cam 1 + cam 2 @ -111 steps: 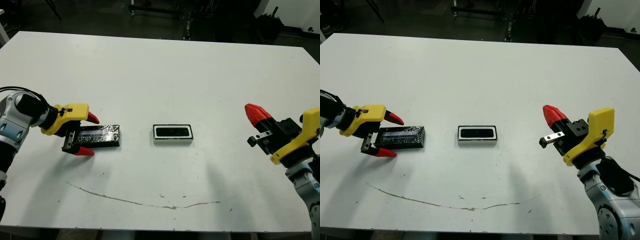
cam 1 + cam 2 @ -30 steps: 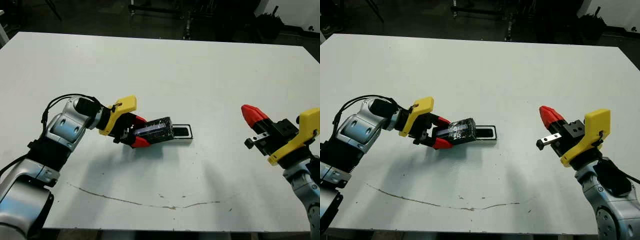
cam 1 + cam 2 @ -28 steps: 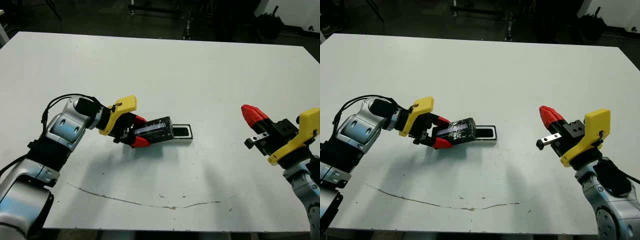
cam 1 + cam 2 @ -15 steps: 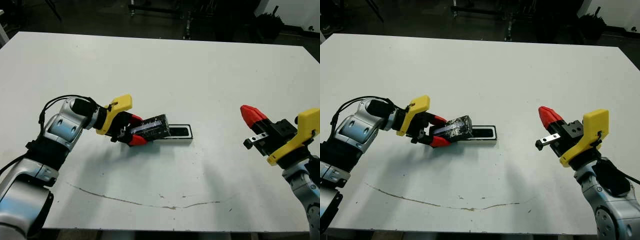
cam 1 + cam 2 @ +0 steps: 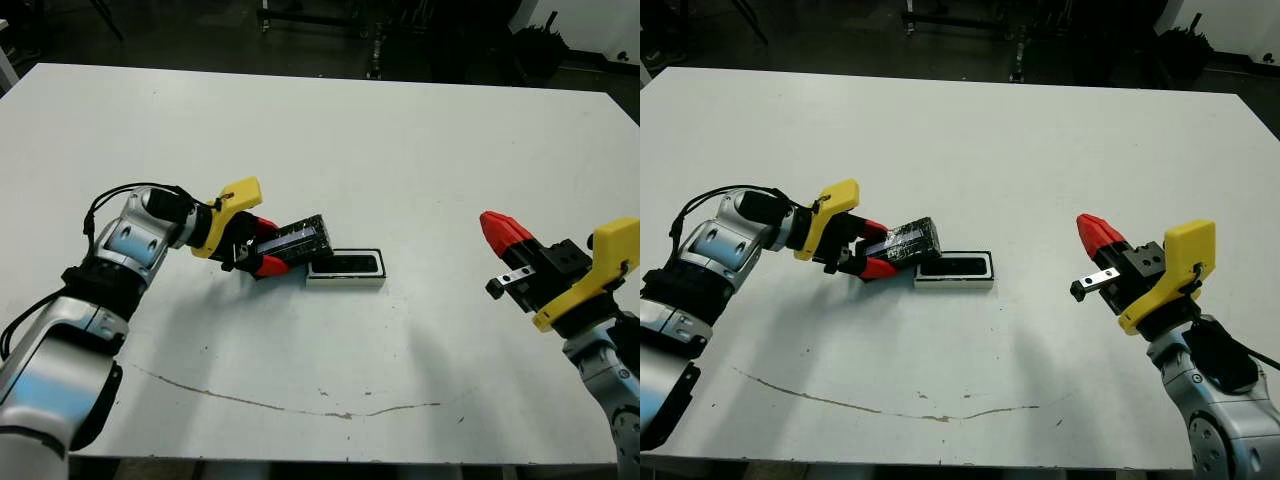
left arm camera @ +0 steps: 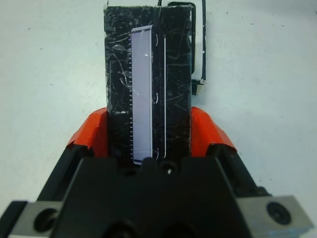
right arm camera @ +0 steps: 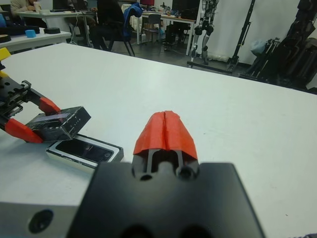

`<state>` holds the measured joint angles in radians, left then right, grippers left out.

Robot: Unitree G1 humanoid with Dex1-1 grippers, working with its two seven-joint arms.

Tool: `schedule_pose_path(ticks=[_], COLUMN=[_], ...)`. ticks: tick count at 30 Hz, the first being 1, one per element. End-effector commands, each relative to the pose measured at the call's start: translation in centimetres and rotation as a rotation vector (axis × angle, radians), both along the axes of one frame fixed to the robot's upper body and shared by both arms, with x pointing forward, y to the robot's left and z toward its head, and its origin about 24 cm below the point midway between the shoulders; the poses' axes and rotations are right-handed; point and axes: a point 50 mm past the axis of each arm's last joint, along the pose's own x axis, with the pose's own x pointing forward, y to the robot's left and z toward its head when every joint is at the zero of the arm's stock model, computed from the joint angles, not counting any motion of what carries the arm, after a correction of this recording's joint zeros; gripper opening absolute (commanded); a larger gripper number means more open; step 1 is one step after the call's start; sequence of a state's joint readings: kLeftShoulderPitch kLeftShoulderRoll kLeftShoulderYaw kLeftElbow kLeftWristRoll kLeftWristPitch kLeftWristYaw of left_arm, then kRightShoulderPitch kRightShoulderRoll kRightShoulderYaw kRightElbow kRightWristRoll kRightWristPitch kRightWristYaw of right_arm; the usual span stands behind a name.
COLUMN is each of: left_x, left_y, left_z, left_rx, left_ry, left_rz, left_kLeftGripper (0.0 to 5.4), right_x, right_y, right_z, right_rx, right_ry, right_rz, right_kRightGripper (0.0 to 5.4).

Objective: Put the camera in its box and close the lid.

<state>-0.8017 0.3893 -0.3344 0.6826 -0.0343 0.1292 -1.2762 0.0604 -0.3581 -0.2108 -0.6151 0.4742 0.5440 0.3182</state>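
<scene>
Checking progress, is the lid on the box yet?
No. The left gripper holds the lid tilted beside the open box.

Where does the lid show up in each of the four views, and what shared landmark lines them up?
Left eye: lid left of centre.
Right eye: lid left of centre.
Left wrist: lid fills the centre.
Right wrist: lid at far left.
Landmark: the box right beside it.

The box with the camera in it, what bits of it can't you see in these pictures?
- Left wrist view: the lid, held in the left claw, covers part of the box, and the box's far end is out of the picture.
- Head views: the lid's raised end hides the box's left end.
- Right wrist view: the camera shows too small for details.
</scene>
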Motion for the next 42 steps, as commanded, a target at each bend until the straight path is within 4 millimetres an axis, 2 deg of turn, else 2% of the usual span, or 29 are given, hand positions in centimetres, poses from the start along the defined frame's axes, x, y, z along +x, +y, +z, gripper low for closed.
schedule_pose_path(ticks=[1,17,29,42], left_x=[-0.2,-0.4,-0.9,-3.6], left_y=[-0.3,-0.7,-1.9,-5.0], left_z=[-1.0,-1.5,-2.4,-3.2], left_rx=[0.023,0.006,-0.007,0.143], left_ry=[0.024,0.149,0.255,0.066], left_rz=[-0.018,-0.068,-0.092,-0.146], left_kLeftGripper=[3.16,3.16,3.16,3.15], right_x=[-0.1,-0.2,-0.3,-0.3], right_y=[-0.2,-0.1,-0.1,0.0], right_z=[-0.3,-0.5,-0.5,-0.4], right_rx=[-0.008,-0.009,-0.007,-0.015], right_ry=[0.01,0.011,0.013,0.001], right_rz=[-0.007,-0.014,-0.014,-0.004], right_kRightGripper=[0.0,0.0,0.0,0.0])
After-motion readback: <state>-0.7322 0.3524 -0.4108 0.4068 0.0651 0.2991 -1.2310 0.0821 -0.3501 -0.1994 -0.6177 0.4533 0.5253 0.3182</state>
